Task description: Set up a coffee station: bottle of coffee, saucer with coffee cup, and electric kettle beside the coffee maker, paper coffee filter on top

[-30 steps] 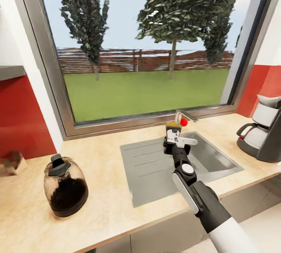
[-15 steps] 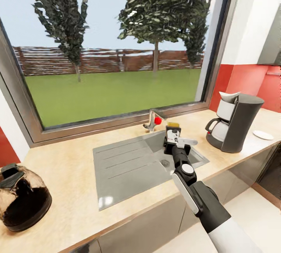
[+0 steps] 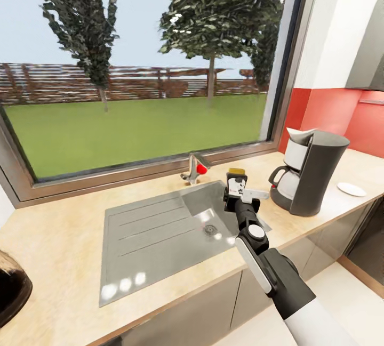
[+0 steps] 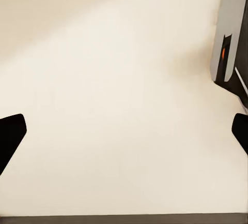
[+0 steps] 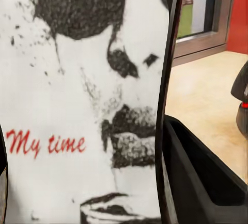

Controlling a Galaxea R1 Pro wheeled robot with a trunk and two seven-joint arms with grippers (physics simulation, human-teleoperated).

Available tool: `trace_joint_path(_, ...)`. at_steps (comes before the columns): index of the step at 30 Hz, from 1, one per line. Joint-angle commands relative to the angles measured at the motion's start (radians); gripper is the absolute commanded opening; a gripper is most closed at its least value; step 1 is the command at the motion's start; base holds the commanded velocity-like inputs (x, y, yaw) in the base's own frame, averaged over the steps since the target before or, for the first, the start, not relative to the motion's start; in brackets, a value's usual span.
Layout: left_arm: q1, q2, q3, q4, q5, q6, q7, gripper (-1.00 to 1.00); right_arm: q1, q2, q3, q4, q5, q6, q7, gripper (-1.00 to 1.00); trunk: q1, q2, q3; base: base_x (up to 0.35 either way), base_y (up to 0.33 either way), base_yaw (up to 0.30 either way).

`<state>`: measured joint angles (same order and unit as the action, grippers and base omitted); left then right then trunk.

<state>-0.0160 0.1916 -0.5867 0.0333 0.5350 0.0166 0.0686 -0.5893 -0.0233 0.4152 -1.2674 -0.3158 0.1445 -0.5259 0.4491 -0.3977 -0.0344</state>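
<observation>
Head cam high over countertop [image 3: 64, 228] (wrists close-up)

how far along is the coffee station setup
Done: the coffee maker stands on the countertop, a paper filter on top and the saucer beside it. In hand: the right gripper carries the bottle of coffee over the sink. Left: the electric kettle, far off; the cup.

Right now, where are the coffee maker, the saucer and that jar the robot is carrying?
coffee maker [image 3: 320, 175], head view, on its dark grey body.
saucer [image 3: 351, 189], head view, middle of the white dish.
bottle of coffee [image 3: 236, 171], head view, on its yellow-gold lid above the right gripper [image 3: 236, 182].
</observation>
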Motion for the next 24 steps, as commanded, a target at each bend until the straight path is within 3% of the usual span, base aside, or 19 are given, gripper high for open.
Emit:
trace_joint_path(1, -0.001, -0.002, -0.008, 0.0, 0.007, 0.002, 0.002, 1.0, -0.001, -0.001, 0.004, -0.001, -0.003, 0.004, -0.009, -1.0, 0.001, -0.002, -0.002, 0.184, -0.277, 0.0)
trace_joint_path(10, -0.001, -0.017, -0.009, 0.0, 0.003, 0.002, 0.002, 1.0, 0.0, -0.001, 0.004, 0.041, 0.0, -0.009, -0.011, -1.0, 0.001, -0.002, -0.002, 0.191, -0.277, 0.0)
trace_joint_path(18, -0.001, -0.018, -0.009, 0.0, 0.003, 0.0, 0.001, 1.0, 0.003, 0.001, 0.005, 0.17, 0.001, -0.212, -0.008, -1.0, 0.001, -0.002, -0.002, 0.091, -0.177, 0.0)
trace_joint_path(24, -0.001, -0.019, -0.01, 0.0, 0.002, 0.0, 0.001, 1.0, 0.008, 0.004, 0.005, 0.209, 0.001, -0.246, -0.008, -1.0, 0.001, -0.002, -0.002, 0.006, -0.013, 0.0)
